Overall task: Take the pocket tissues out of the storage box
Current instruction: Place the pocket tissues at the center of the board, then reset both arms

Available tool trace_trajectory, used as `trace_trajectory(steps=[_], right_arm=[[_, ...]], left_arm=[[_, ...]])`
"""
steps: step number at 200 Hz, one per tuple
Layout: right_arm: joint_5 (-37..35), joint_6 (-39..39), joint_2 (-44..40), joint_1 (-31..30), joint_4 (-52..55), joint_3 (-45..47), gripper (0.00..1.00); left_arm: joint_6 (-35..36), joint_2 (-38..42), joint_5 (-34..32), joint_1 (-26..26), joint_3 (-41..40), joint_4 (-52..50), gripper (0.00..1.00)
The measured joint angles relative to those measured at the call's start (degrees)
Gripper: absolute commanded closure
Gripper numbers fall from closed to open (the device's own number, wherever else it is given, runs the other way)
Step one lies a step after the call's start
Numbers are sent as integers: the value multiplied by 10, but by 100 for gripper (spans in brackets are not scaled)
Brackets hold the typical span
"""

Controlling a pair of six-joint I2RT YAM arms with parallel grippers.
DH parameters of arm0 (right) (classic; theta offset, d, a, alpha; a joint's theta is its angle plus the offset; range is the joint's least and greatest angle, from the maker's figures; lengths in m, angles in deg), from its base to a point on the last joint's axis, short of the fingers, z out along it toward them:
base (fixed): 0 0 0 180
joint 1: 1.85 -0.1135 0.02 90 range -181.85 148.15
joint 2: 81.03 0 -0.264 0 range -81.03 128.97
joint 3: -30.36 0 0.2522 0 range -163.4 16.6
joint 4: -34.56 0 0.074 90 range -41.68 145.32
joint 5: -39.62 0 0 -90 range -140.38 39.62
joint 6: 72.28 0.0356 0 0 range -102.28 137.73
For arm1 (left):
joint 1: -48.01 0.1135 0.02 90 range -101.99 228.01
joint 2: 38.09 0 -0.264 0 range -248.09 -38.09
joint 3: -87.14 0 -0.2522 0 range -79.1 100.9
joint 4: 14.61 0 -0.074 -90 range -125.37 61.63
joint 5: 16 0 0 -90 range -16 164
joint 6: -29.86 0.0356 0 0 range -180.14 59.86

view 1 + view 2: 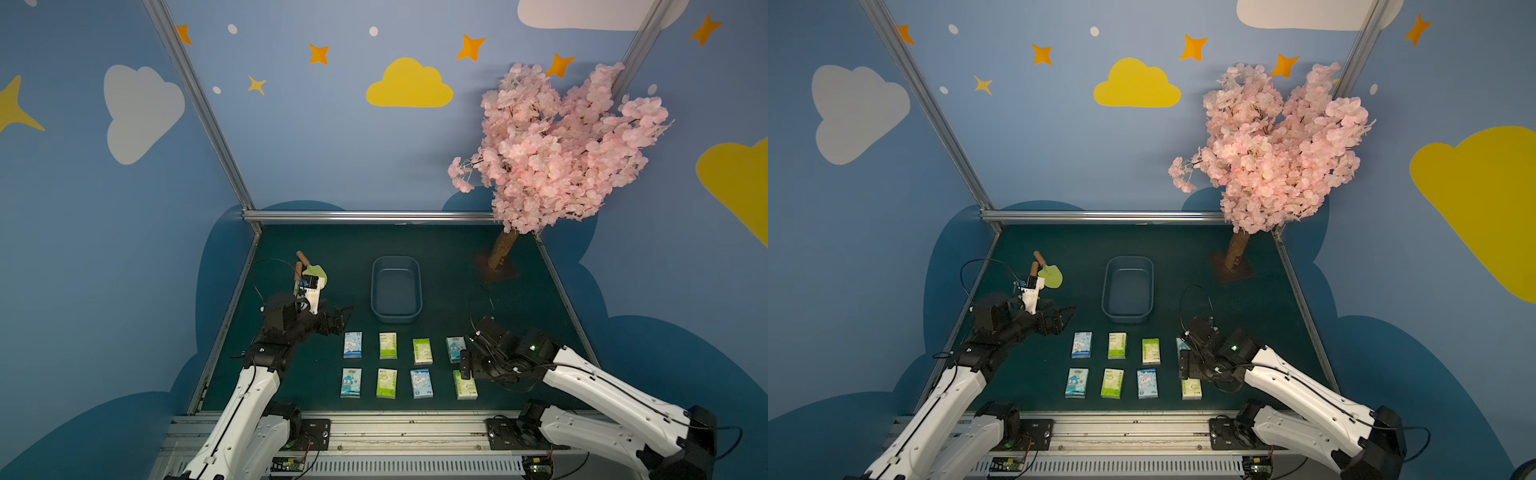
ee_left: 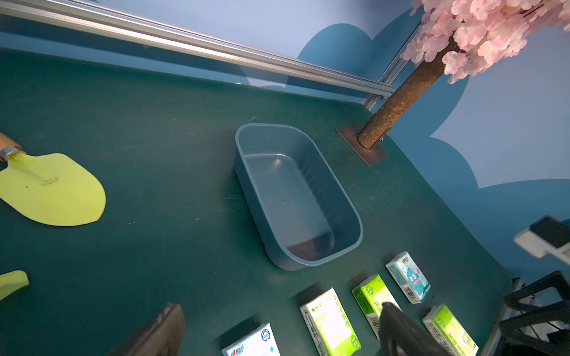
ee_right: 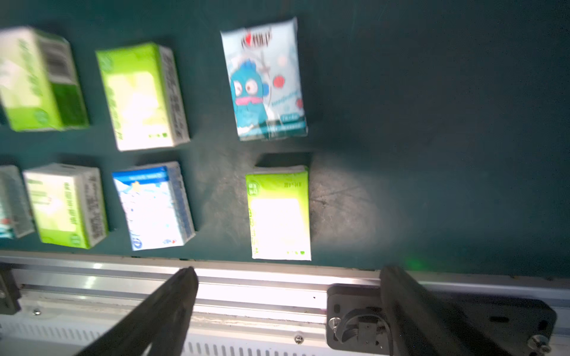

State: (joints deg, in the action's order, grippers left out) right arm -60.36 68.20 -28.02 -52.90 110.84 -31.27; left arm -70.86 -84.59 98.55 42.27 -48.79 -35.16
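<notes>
Right end effector [image 3: 288, 277] hangs with its jaws spread wide and nothing between them, above the lime green pack [image 3: 279, 215] at the right end of the near row. My left end effector [image 2: 280, 311] is just as wide and just as empty, poised just beyond the left end of the far row.

All eight pocket tissues [image 1: 387, 345] lie flat on the tabletop [image 1: 449, 291] in two rows of four, between the storage box [image 1: 395, 318] and the rail [image 3: 246, 286] at my base, none touching another. The storage box shows only its bare floor in both top views and the left wrist view, so I judge the emptying done.

What remains for me is to lift both arms up and back, fingers clear of the packs beneath, so the rows are not nudged.

Beside my left arm lie a trowel [image 2: 52, 191] and a second yellow-green blade [image 2: 12, 283]. The blossom tree [image 1: 561, 145] stands at the far right corner. Neither looks likely to block a retreat.
</notes>
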Motion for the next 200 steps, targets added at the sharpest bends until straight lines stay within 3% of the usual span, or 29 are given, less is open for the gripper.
trace_trajectory(steps=[35,82,114,146,173,200], right_arm=[[-83,-45,-84,52,8,-48,2],[-139,-214,-113,177,-39,-62,2],[-117,-312,-83,297,-144,-36,2],[-89,-381,-29,403,-313,77,2],[-61,-419,53,464,-439,150,2],[-33,-454,130,492,-543,161,2]], left_arm=[[0,0,-2,0,0,0,0],[0,0,-2,0,0,0,0],[0,0,-5,0,0,-1,0],[1,3,-11,0,0,-3,0],[2,7,-16,0,0,-6,0],[4,10,-26,0,0,-9,0]])
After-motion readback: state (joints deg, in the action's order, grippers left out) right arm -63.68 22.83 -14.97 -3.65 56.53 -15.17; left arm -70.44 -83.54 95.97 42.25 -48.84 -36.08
